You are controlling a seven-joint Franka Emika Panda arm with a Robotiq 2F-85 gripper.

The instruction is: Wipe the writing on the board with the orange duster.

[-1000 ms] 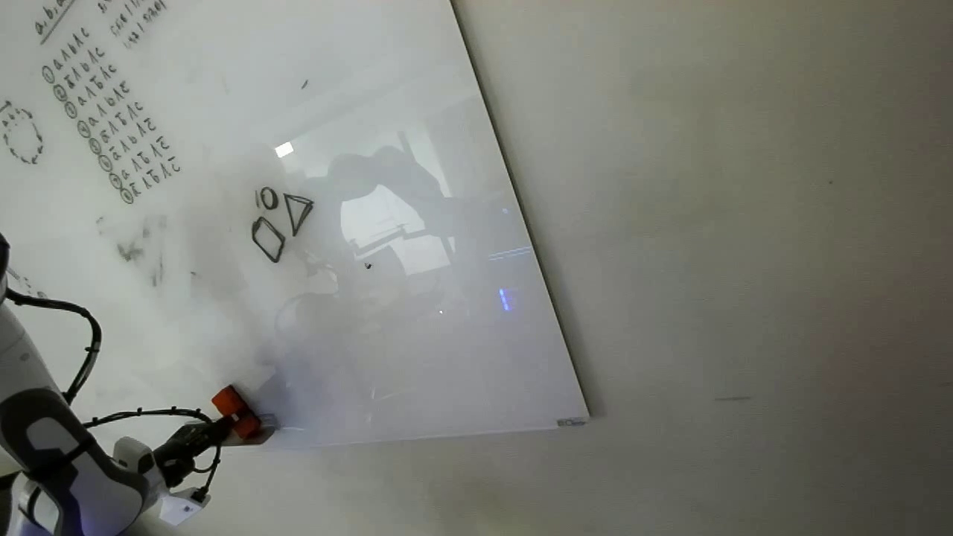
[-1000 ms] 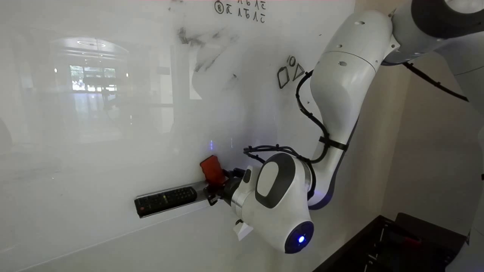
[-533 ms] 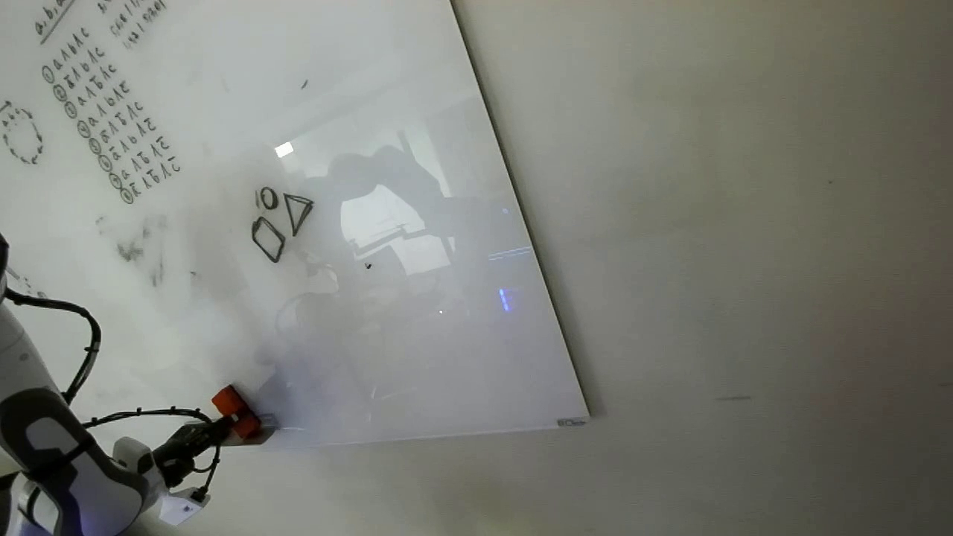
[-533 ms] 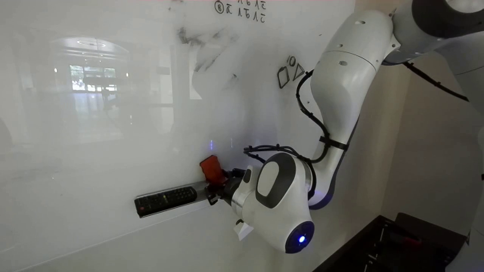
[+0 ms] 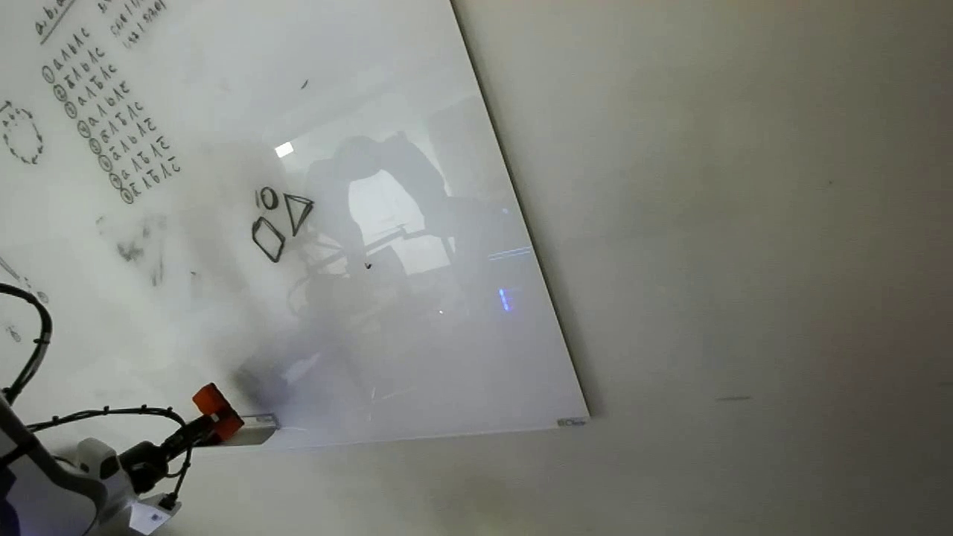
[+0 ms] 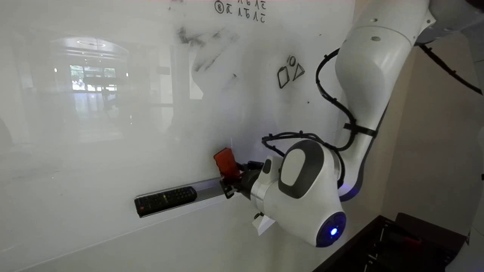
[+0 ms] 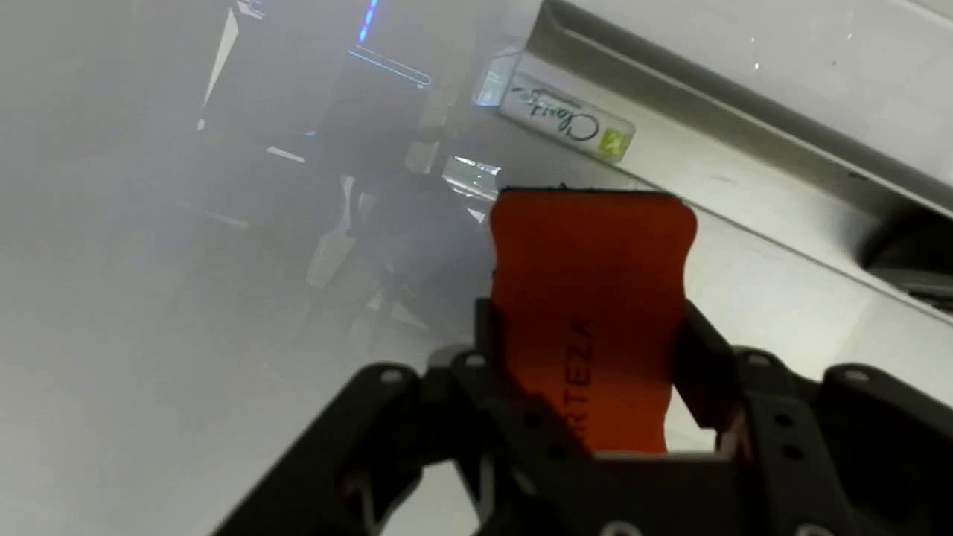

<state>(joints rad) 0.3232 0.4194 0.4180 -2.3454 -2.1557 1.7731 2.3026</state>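
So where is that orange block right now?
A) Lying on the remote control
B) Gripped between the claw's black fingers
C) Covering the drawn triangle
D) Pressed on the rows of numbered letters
B: in the wrist view the orange duster sits between the black fingers of the gripper, and in an exterior view the remote control and drawn triangle show uncovered.

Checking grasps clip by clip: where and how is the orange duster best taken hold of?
Probably pinch the orange duster across its side edges near mid-length, coming from its lettered face, away from the board: in the wrist view those sides curve inward, and the gripper holds it there.
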